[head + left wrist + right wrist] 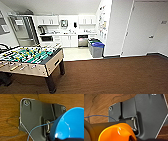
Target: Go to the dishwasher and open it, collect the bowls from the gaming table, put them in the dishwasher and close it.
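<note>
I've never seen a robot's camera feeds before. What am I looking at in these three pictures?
A wheeled two-armed robot took them. The head view looks from high up across brown carpet toward a white kitchenette, with a table-football table with a green field beside it and a grey bin with a blue lid ahead. The other two come from cameras on the wrists, looking down. The left wrist view shows a round bright blue plastic bowl close up; the right wrist view shows a yellow-orange plastic bowl. Each bowl seems carried, though the gripper fingers aren't clear.

The blue bowl [70, 125] is running off the left wrist picture's edge; the yellow bowl [117, 132] is being cropped likewise; the distant dishwasher [82, 40] is blurring, its handle indistinct.
</note>
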